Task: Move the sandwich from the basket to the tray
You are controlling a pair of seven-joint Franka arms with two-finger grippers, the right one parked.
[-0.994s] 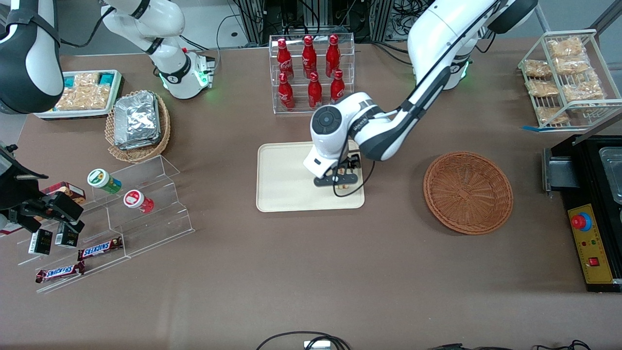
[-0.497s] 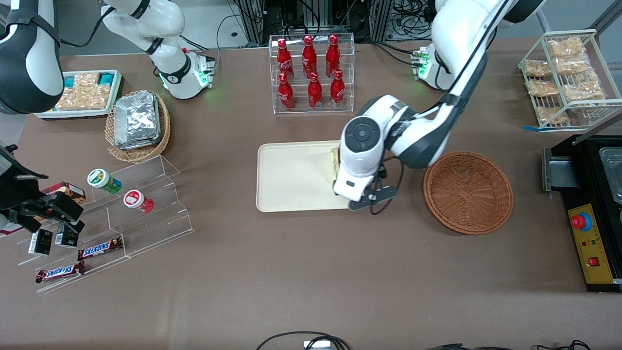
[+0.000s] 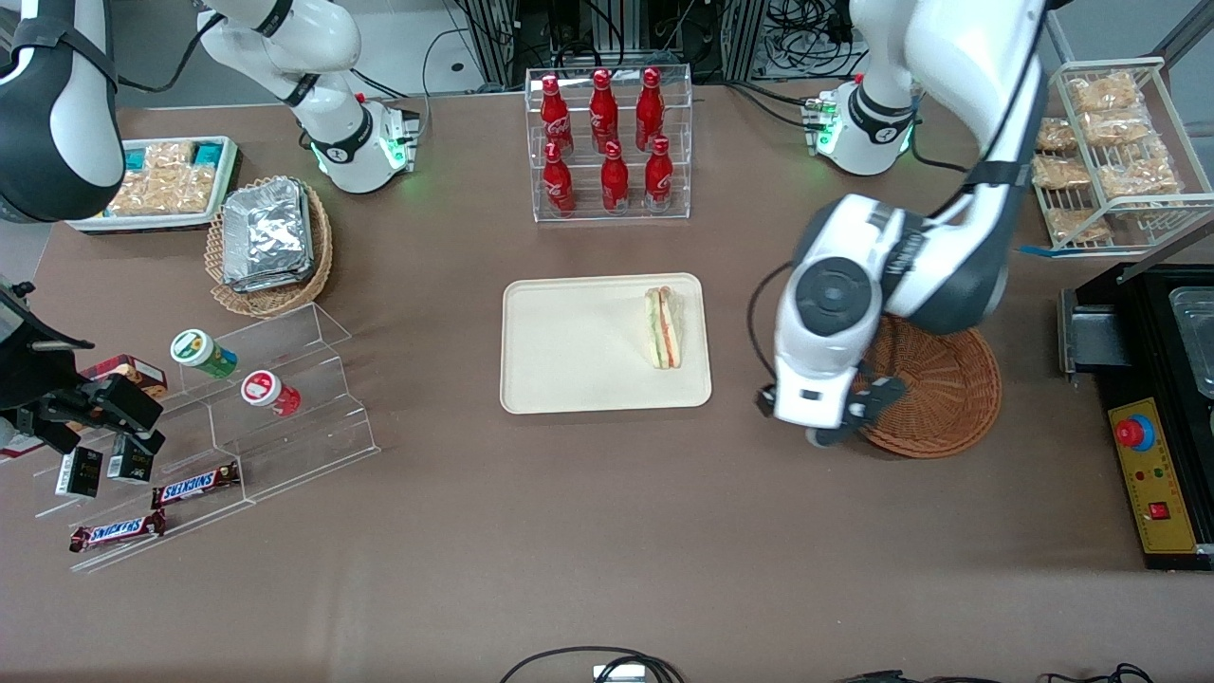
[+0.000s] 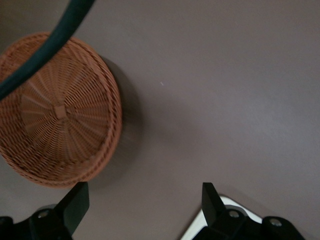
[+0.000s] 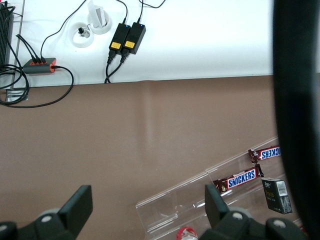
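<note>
One sandwich (image 3: 664,327) stands on edge in the tray (image 3: 569,341), close to the rim at the working arm's end and touching nothing else. I judge the placement done.

1. Gripper status. The left gripper (image 4: 145,200) hangs above the bare table between tray and basket (image 3: 939,379), over the basket's rim nearest the tray. In the wrist view its fingers (image 4: 75,202) stand wide apart with nothing between them.

2. Hazard: basket contact. The wrist and forearm overlap the basket in the front view. I cannot tell the clearance. If I retract low, the fingers could catch the woven rim and drag or tip the basket, which is light and shallow.

3. Hazard: tray disturbance. The sandwich sits near the tray rim closest to the gripper. A sweep toward the parked arm's end at low height could nudge the tray or push the wedge over the low rim.

4. Hazard: cable. A dark cable (image 4: 60,35) loops by the wrist; a sharp wrist rotation could snag it.

5. Recommendation. I would raise the arm straight up before any sideways travel.
</note>
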